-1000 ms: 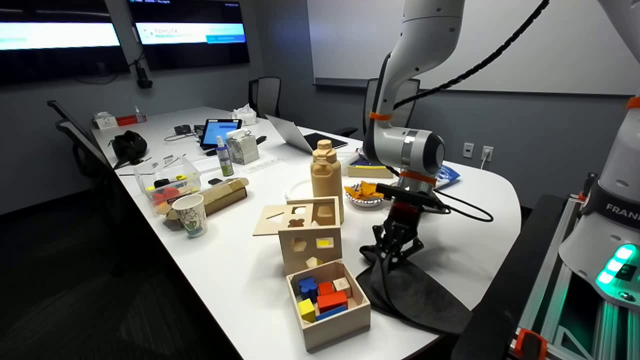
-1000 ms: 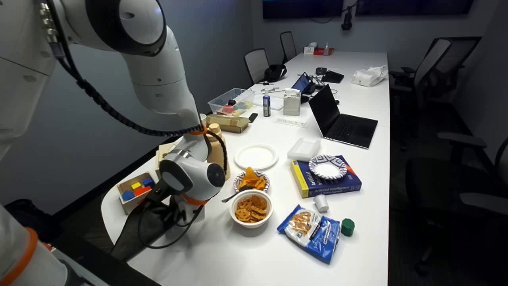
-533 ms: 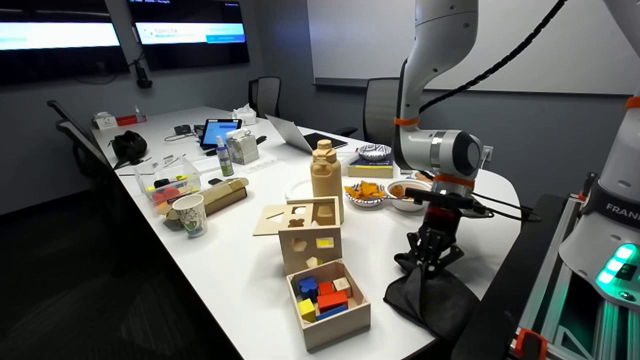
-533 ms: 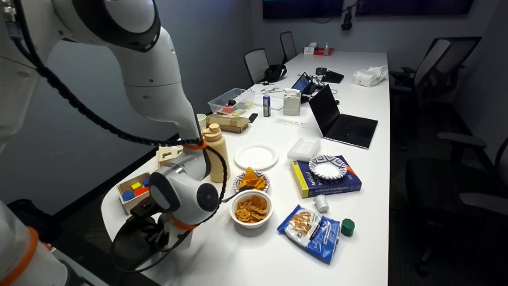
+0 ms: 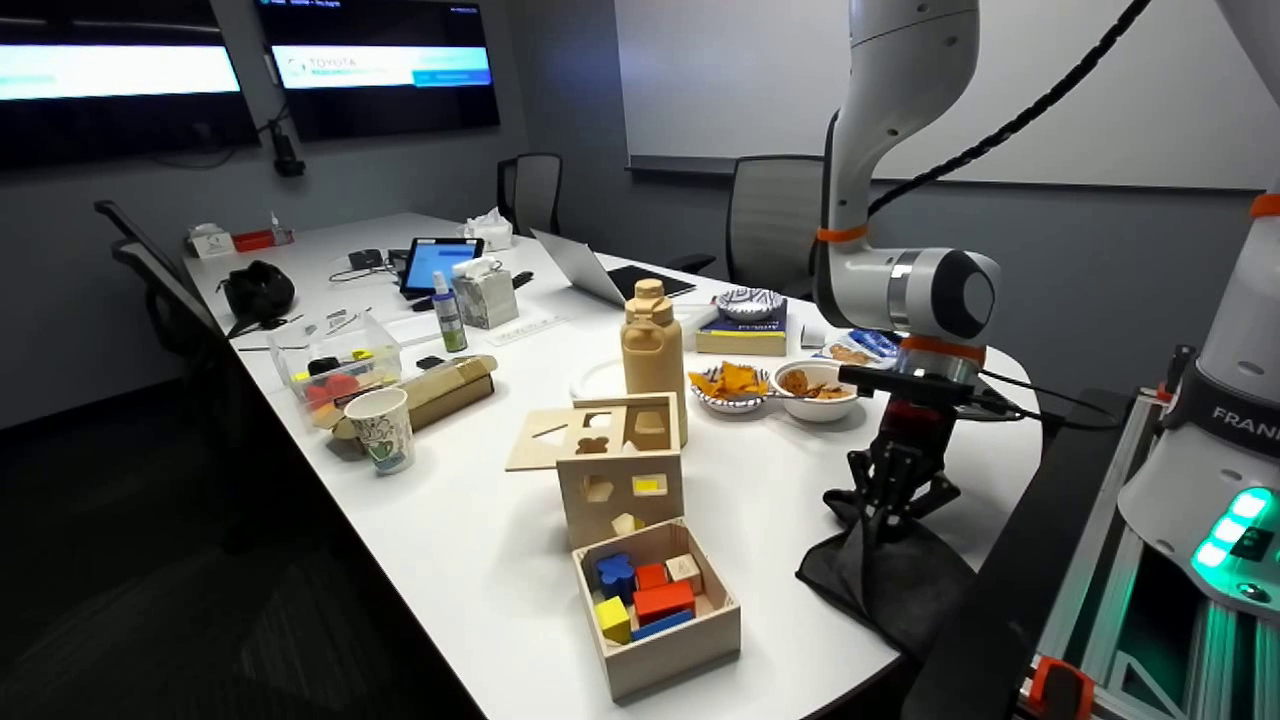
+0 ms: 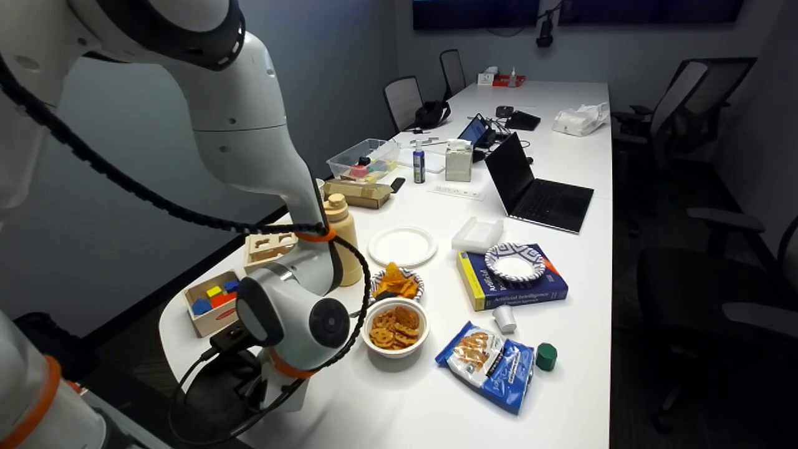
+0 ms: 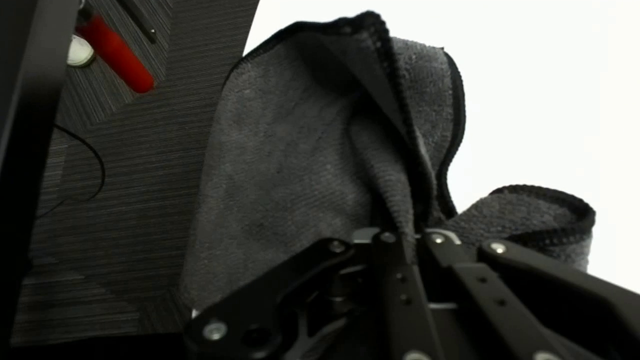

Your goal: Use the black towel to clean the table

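Note:
The black towel (image 5: 925,580) lies creased on the white table (image 5: 760,480), at its near end by the robot base. Part of it reaches over the table edge, as the wrist view shows towel (image 7: 280,145) against the floor. My gripper (image 5: 882,515) points down and is shut on a bunched fold of the towel. In the wrist view the fold rises between the fingertips (image 7: 411,240). In an exterior view the towel (image 6: 212,399) shows partly behind the arm, and the fingers are mostly hidden there.
A wooden box of colored blocks (image 5: 670,665) and a wooden shape sorter (image 5: 620,490) stand beside the towel. Behind are a tan bottle (image 5: 655,355), a chip bowl (image 5: 732,405), a white snack bowl (image 6: 396,353) and a blue snack bag (image 6: 492,368). The robot's base rail borders the table.
In an exterior view my gripper has moved right, toward the robot base and away from the wooden boxes, dragging the towel along. The white snack bowl there has come into view. The grip stays shut.

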{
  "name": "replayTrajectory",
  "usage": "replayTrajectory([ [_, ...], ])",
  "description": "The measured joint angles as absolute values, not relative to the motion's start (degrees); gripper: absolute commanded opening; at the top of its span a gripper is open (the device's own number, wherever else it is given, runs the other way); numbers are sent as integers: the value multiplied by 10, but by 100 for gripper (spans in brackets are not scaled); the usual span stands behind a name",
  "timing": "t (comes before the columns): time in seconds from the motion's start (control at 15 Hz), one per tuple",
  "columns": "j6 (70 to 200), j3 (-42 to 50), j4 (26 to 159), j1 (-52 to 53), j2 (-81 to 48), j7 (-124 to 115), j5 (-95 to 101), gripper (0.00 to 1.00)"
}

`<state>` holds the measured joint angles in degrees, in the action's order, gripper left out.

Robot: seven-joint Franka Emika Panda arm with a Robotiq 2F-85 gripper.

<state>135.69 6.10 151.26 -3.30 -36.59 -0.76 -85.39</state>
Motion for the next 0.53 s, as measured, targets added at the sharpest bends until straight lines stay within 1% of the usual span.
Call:
replayTrajectory([
  [0.53, 1405, 110, 1493, -29, -345, -59, -838, 1],
])
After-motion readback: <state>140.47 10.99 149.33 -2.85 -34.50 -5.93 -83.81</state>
